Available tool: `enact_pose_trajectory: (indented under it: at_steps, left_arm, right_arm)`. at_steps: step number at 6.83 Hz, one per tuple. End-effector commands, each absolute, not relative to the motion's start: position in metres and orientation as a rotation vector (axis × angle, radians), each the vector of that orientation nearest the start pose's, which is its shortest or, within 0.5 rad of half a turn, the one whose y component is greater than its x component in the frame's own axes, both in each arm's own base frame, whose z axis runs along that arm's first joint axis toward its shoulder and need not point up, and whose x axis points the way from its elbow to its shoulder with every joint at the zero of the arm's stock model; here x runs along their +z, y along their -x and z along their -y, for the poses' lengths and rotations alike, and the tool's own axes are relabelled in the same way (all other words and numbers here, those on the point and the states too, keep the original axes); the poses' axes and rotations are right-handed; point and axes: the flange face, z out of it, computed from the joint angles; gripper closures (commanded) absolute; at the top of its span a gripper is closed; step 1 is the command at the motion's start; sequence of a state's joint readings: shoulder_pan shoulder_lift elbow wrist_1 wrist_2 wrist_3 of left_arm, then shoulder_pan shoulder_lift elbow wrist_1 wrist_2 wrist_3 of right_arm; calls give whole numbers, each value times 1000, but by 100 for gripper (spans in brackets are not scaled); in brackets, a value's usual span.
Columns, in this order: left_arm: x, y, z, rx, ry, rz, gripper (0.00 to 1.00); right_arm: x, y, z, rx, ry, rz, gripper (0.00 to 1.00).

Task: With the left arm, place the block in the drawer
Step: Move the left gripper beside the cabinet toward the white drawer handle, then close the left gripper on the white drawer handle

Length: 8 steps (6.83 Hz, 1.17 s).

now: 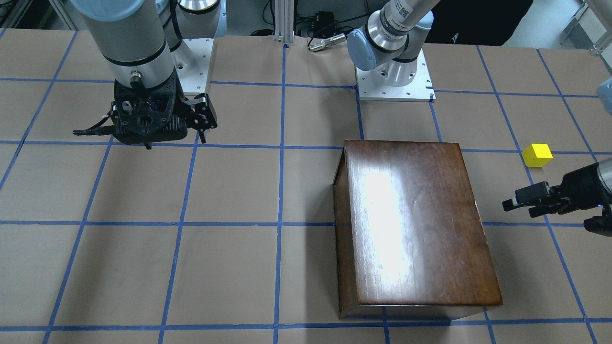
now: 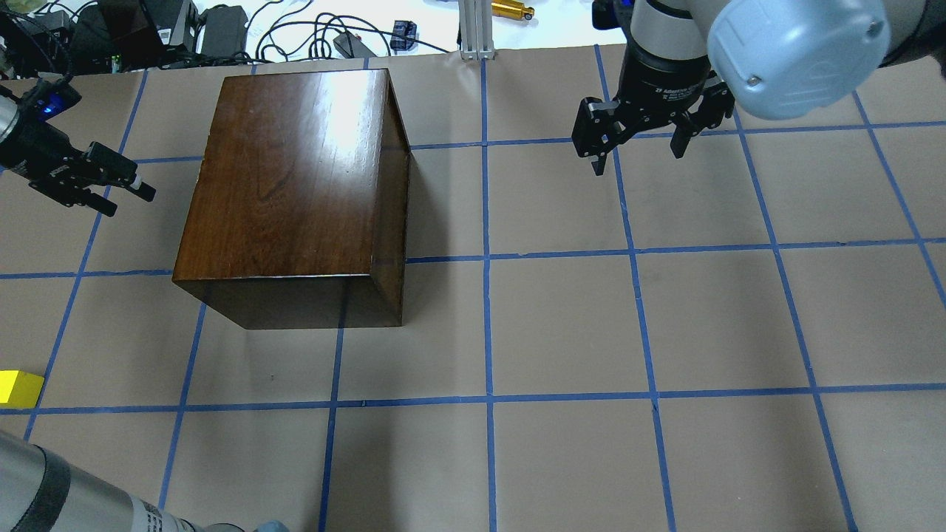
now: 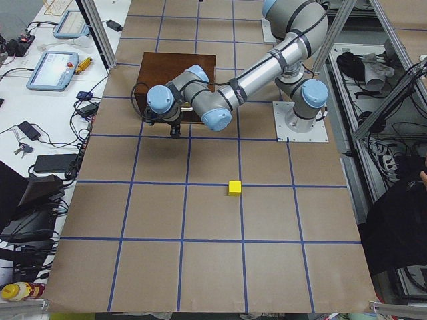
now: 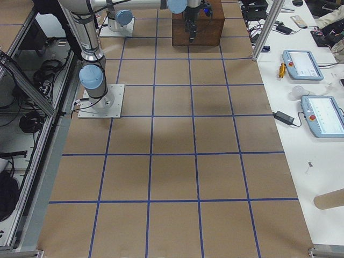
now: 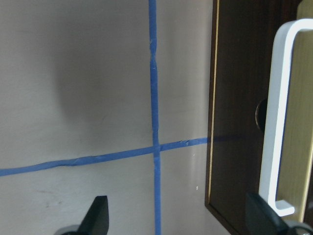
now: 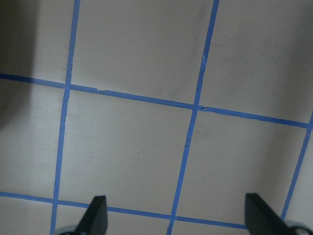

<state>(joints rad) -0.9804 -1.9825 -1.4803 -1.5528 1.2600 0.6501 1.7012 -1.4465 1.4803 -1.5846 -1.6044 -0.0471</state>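
The yellow block [image 1: 537, 155] lies on the table, apart from the box; it also shows at the left edge of the overhead view [image 2: 16, 388] and in the exterior left view [image 3: 234, 188]. The glossy dark-brown box [image 2: 295, 177] stands with its drawer pushed in. In the left wrist view the drawer's dark front [image 5: 234, 98] and white handle [image 5: 279, 122] are at the right. My left gripper [image 2: 127, 201] is open and empty, level with that side of the box and a short way from it [image 1: 519, 208]. My right gripper [image 2: 637, 159] is open and empty, far from the box.
The table is brown paper with a blue tape grid. The arm bases [image 1: 394, 83] stand at the robot's side. Cables and small devices [image 2: 222, 26] lie past the far edge. Tablets [image 4: 303, 62] lie on a side bench.
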Motion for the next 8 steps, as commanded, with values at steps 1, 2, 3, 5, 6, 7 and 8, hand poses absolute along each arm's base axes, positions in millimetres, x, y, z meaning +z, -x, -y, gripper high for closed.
enact_pose_trajectory:
  at_steps: [1,2,3,5,6,7,8]
  left_arm:
    - [286,-193,601,135,-31,-3636,0]
    - [282,-189,604,131,-43,-3652,0]
    - [281,-178,608,105,-60,-3687,0]
    - [276,-170,612,116,-99,-3692,0]
    - [272,-170,612,118,-134,-3694,0]
    - [267,-170,613,122,-161,-3699,0]
    - [260,-168,615,139,-166,-3704,0]
  right_arm:
    - [469,-199,521,29,280,-3164,0]
    - [469,-199,521,29,283,-3163,0]
    - [469,-200,521,29,280,-3162,0]
    - [469,-199,521,29,280,-3164,0]
    - [469,-199,521,29,283,-3163,0]
    - [469,-199,521,29,280,-3164,0]
    - [469,-200,521,29,280,-3162,0]
